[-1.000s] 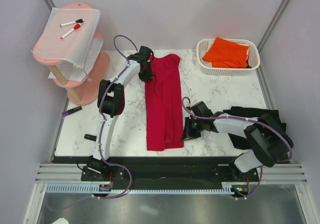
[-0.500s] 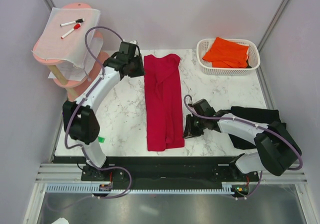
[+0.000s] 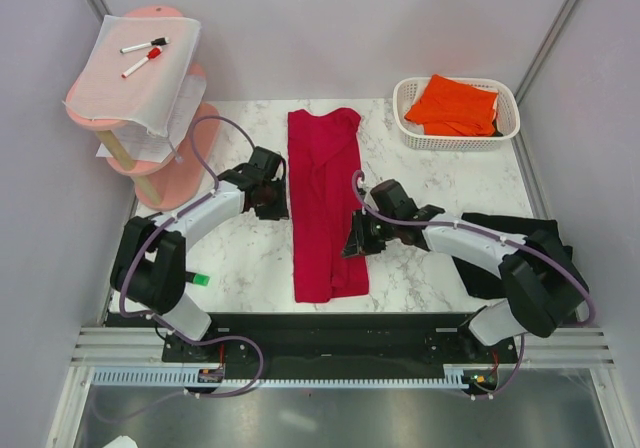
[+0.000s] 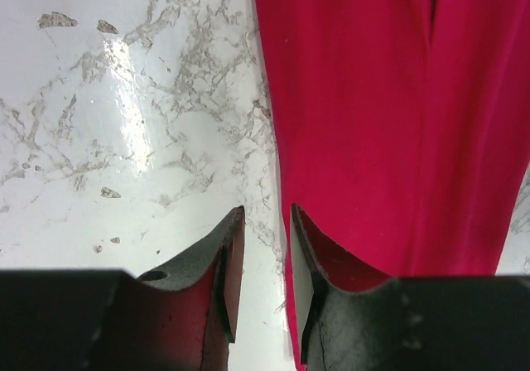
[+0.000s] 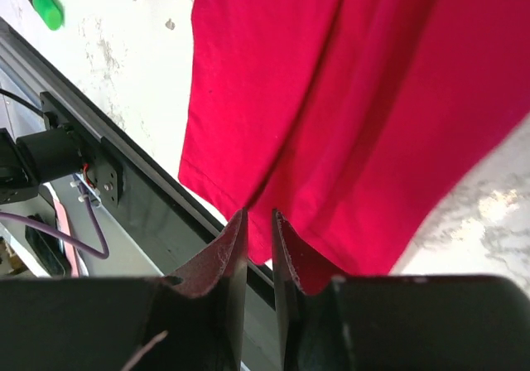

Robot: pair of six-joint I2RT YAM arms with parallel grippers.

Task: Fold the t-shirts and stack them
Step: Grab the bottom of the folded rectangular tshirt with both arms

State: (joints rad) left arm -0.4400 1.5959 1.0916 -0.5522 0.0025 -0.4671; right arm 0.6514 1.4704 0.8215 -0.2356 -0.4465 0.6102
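Note:
The crimson t-shirt lies as a long narrow strip down the middle of the marble table. My left gripper sits at its left edge, about halfway along. In the left wrist view the left gripper is open a little; the crimson t-shirt edge runs by the right finger. My right gripper hovers over the strip's right edge. In the right wrist view the right gripper is narrowly open above the crimson t-shirt, holding nothing. The black t-shirt lies under the right arm. The orange t-shirt fills a basket.
The white basket stands at the back right. A pink stand at the back left carries a white sheet with marker pens. A green-capped marker lies near the front left edge, and the green-capped marker also shows beside the black front rail.
The left arm swung from the shirt's far end back to the middle of its left edge. The right gripper opened and moved from the near right corner up along the right edge.

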